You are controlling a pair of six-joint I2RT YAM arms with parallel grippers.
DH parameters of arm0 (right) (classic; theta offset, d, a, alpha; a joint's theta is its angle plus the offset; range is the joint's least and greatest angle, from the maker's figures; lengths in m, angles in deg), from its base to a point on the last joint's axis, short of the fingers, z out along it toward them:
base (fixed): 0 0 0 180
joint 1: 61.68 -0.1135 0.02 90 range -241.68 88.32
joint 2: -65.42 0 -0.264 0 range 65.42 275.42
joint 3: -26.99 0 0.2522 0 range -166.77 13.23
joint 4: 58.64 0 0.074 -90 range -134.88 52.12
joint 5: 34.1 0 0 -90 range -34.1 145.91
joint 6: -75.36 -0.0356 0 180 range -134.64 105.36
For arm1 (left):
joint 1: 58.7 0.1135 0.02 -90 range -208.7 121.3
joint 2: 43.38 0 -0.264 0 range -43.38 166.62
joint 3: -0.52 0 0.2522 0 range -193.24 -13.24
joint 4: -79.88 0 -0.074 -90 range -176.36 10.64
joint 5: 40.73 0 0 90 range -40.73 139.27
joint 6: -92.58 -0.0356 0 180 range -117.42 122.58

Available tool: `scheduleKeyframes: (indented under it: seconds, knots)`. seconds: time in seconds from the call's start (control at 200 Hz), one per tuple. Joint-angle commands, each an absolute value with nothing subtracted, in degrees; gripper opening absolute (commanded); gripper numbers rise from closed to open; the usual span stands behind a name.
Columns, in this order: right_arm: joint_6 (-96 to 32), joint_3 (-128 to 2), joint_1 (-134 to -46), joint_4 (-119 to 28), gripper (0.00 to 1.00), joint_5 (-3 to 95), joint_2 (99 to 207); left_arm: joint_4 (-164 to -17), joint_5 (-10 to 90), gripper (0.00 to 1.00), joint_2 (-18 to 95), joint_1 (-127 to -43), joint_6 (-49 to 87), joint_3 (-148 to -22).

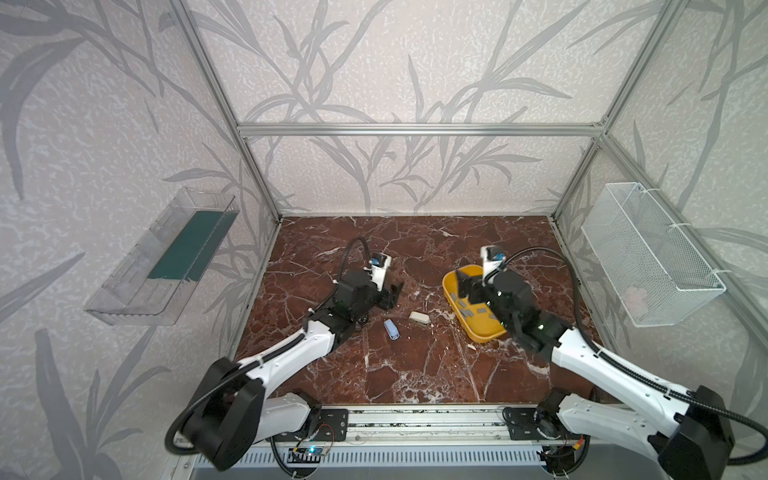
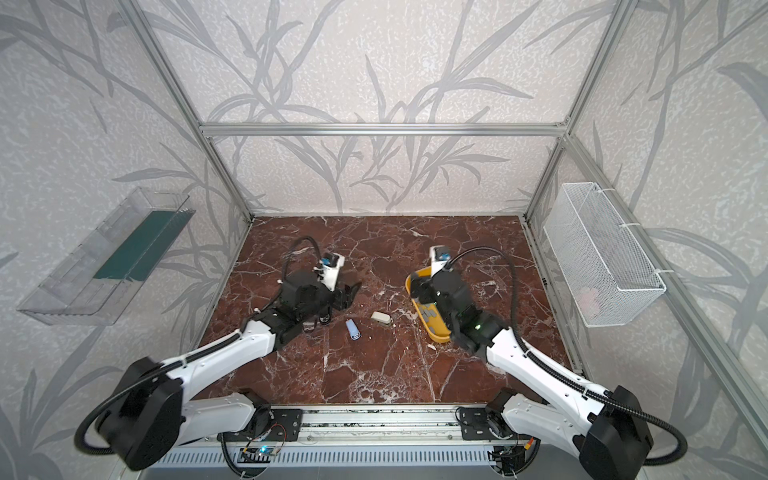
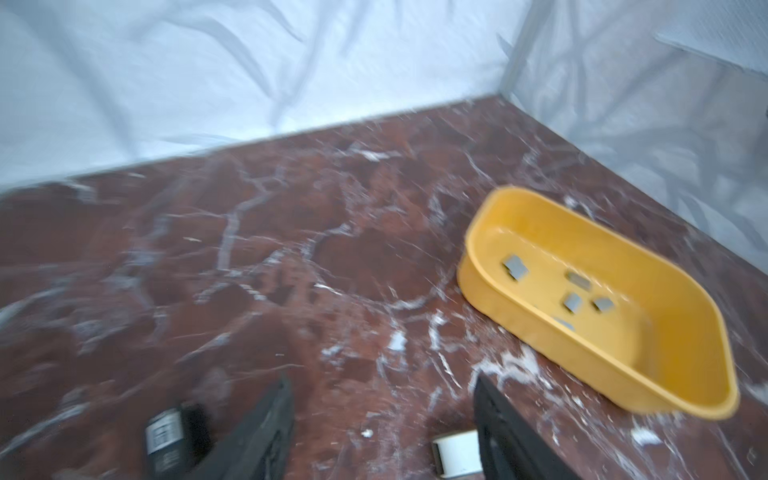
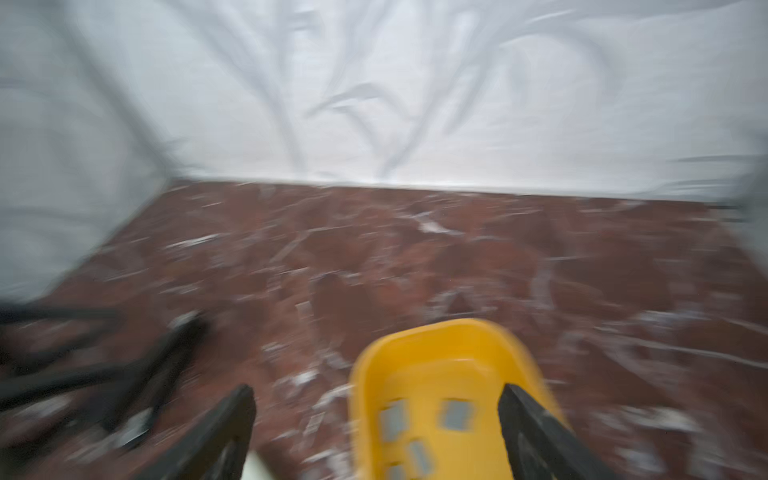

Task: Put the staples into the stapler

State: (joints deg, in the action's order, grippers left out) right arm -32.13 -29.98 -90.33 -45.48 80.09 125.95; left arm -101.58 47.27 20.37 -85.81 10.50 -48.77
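Several staples (image 1: pixel 467 311) (image 3: pixel 515 266) (image 4: pixel 457 415), small grey strips, lie in a yellow tray (image 1: pixel 486 328) (image 2: pixel 440 332) (image 3: pixel 507 191) (image 4: pixel 436 328) on the right of the marble floor. My right gripper (image 1: pixel 465 289) (image 4: pixel 382 432) hangs open over the tray's far end, holding nothing. A cream stapler (image 1: pixel 419 318) (image 2: pixel 381 318) (image 3: pixel 457 453) and a blue stapler (image 1: pixel 391 329) (image 2: pixel 353 329) lie mid-floor. My left gripper (image 1: pixel 392 296) (image 3: pixel 382 415) stands open just beyond them, empty, with the cream stapler beside one finger.
The end of a black stapler shows by the left gripper's other finger. A clear bin (image 1: pixel 166 257) hangs on the left wall and a white mesh basket (image 1: pixel 648 253) on the right wall. Both wrist views are blurred.
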Motion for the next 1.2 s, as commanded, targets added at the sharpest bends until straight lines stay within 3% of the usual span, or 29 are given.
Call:
scheduleKeyframes:
  seconds: [0.0,0.05,0.125,0.235,0.31,0.345,0.475,0.545,0.635,0.805,0.93,1.015,1.195]
  knots:
    - [-34.7,-27.7,-70.9,-37.3,0.95,82.0,126.6,-99.3,69.4,1.0,7.1,-79.4,15.6,-44.4]
    - [-31.0,-21.7,-65.4,-49.4,0.95,76.9,126.4,-103.1,73.3,1.0,2.3,-75.4,13.2,-39.7]
    - [-24.0,-15.4,-64.8,-67.1,0.96,81.9,129.3,-104.4,80.3,1.0,-1.5,-69.1,11.5,-35.5]
    - [-21.4,-18.0,-64.7,-67.1,0.96,80.8,138.2,-103.9,77.6,1.0,-1.7,-59.3,11.0,-31.4]
    - [-22.0,-17.8,-64.6,-74.3,0.96,77.7,144.2,-111.4,71.8,1.0,3.7,-54.0,14.3,-27.3]
    - [-21.8,-21.4,-64.7,-67.4,0.94,75.5,144.9,-117.4,69.7,1.0,8.0,-52.5,13.9,-25.5]
    - [-20.1,-23.2,-65.1,-67.6,0.89,73.7,146.5,-129.8,70.3,1.0,24.2,-51.8,12.1,-26.0]
    - [-19.7,-19.2,-65.1,-69.7,0.89,72.4,144.4,-124.6,65.5,1.0,27.1,-51.7,12.2,-30.0]
    - [-16.5,-10.8,-65.7,-87.6,0.9,69.7,148.0,-123.8,61.2,1.0,29.0,-51.7,13.1,-32.2]
    - [-13.2,-11.1,-67.9,-92.8,0.93,68.0,153.1,-149.6,56.8,1.0,41.0,-51.5,12.0,-27.6]
    - [-13.4,-9.3,-67.9,-95.8,0.99,66.9,153.3,-137.0,47.5,0.99,41.8,-51.5,8.6,-33.3]
    - [-12.1,-6.4,-67.9,-104.6,0.99,65.0,156.6,-147.8,43.4,0.96,47.2,-51.5,7.1,-32.0]
    - [-11.1,-5.0,-68.2,-108.6,0.99,63.7,157.1,-146.0,44.1,0.99,46.8,-51.5,7.4,-32.3]
